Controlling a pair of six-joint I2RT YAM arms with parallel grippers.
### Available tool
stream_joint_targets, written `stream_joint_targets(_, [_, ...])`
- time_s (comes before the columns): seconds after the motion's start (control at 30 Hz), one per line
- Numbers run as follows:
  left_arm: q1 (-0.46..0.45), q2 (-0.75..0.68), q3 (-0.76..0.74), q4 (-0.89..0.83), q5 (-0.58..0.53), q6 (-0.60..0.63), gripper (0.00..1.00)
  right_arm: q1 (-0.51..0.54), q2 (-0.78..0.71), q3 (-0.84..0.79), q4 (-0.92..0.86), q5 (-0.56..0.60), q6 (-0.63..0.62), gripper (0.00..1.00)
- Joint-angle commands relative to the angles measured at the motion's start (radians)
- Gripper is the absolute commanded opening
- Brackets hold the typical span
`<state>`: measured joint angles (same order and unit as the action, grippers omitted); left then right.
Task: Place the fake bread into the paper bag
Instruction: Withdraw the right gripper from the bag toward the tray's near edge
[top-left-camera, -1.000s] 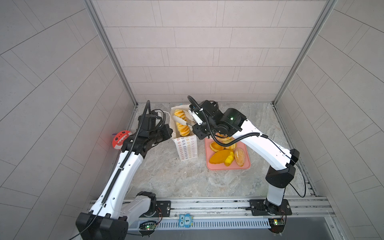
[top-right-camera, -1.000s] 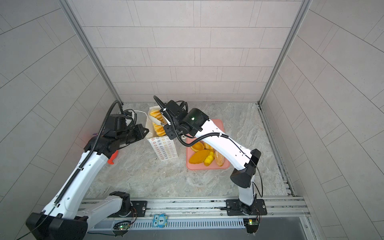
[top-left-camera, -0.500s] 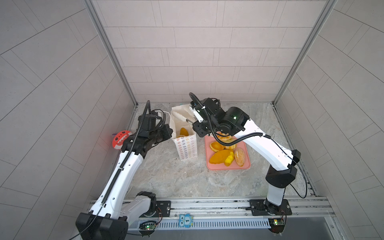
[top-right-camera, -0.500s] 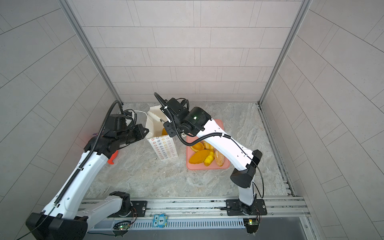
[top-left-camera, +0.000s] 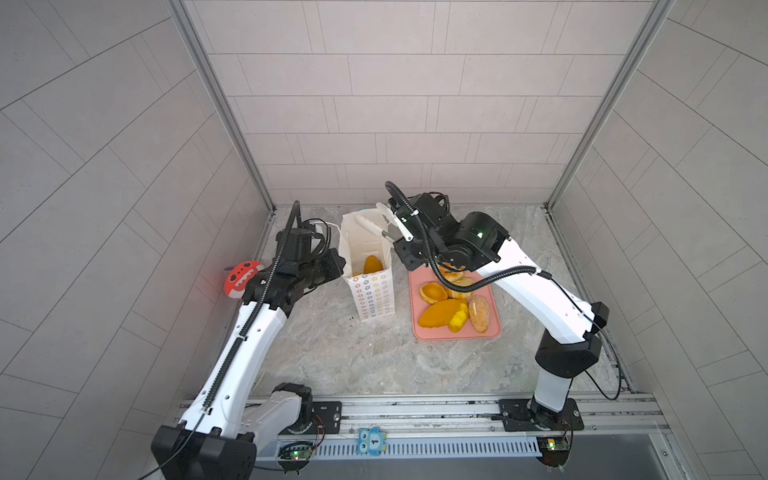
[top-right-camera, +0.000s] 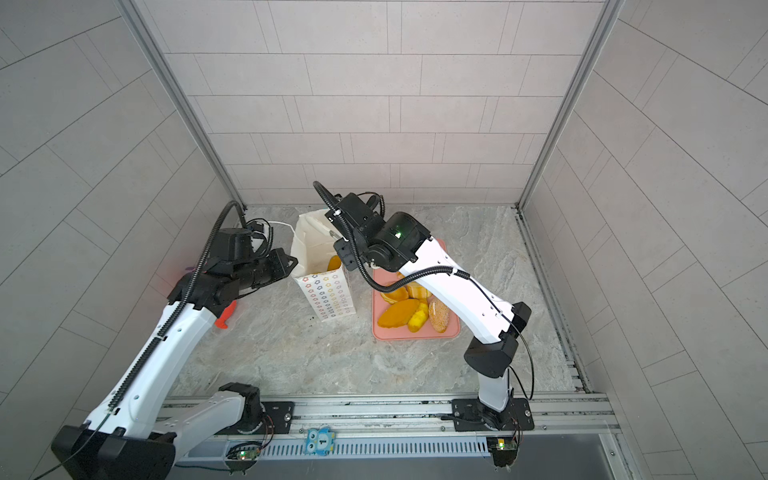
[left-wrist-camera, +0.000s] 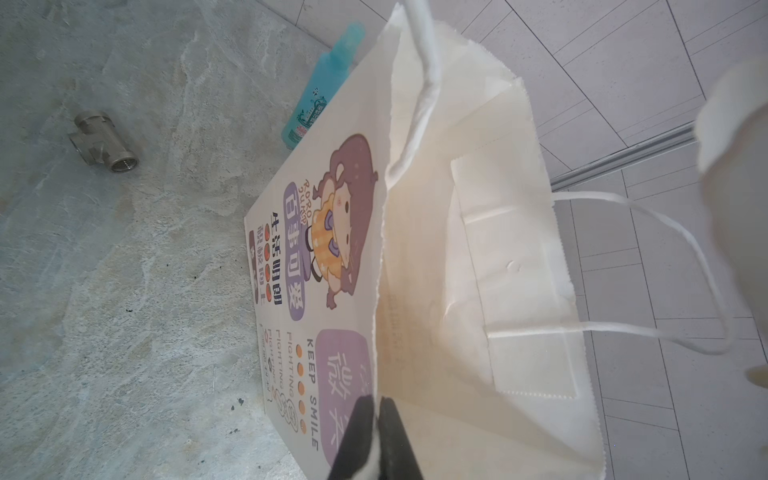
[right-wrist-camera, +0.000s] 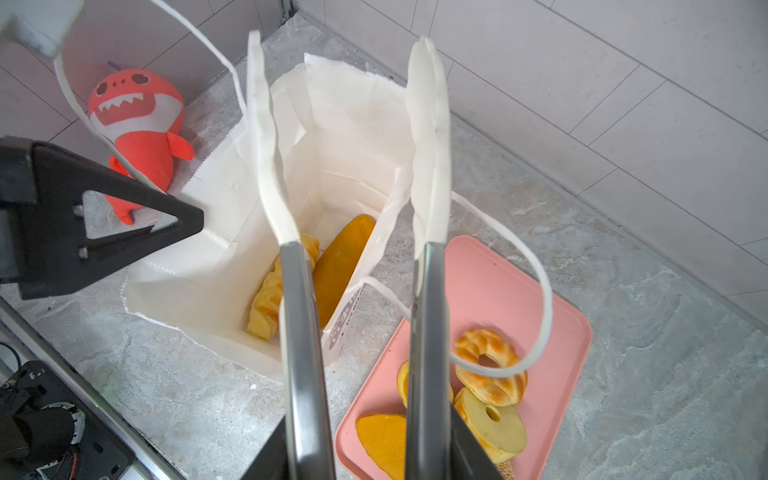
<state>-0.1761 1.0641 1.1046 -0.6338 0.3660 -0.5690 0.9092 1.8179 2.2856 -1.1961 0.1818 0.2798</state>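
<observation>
**Both top views** — paper bag (top-left-camera: 372, 295) (top-right-camera: 328, 295) stands upright and open on the surface (top-left-camera: 332, 353). One piece of fake bread (top-left-camera: 372, 264) shows inside the bag. More pieces lie on the pink tray (top-left-camera: 457, 335) just beside it. Left gripper (top-left-camera: 337, 266) is at the bag's rim, on the side away from the tray. Right gripper (top-left-camera: 401, 243) is above the bag's mouth.

**Left wrist** — fingers (left-wrist-camera: 359, 428) are together, pinching the bag's top edge. A teal tube (left-wrist-camera: 328, 83) lies just behind the bag. A metal tee fitting (left-wrist-camera: 104, 141) is well apart from it.

**Right wrist** — fingers (right-wrist-camera: 471, 457) are clamped on tongs (right-wrist-camera: 428, 291). The tong tips are apart, nothing between them, over the bag's mouth. Inside the bag a long loaf (right-wrist-camera: 343, 262) and a ridged piece (right-wrist-camera: 268, 299) touch. A shark plush (right-wrist-camera: 137, 124) lies beyond the bag.
</observation>
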Motion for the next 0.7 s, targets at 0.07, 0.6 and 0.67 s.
stream_joint_targets(0.07, [0.003,-0.014,-0.002,0.006,0.001,0.001,0.1,-0.022,-0.115,-0.005,-0.008,0.087,-0.018,0.46])
stream_joint_targets(0.6, [0.003,-0.013,0.006,0.013,0.007,-0.001,0.1,-0.147,-0.391,-0.425,0.04,0.093,0.05,0.46])
stream_joint_targets(0.67, [0.001,-0.011,0.01,0.013,0.011,0.001,0.1,-0.164,-0.44,-0.509,0.048,0.081,0.067,0.45])
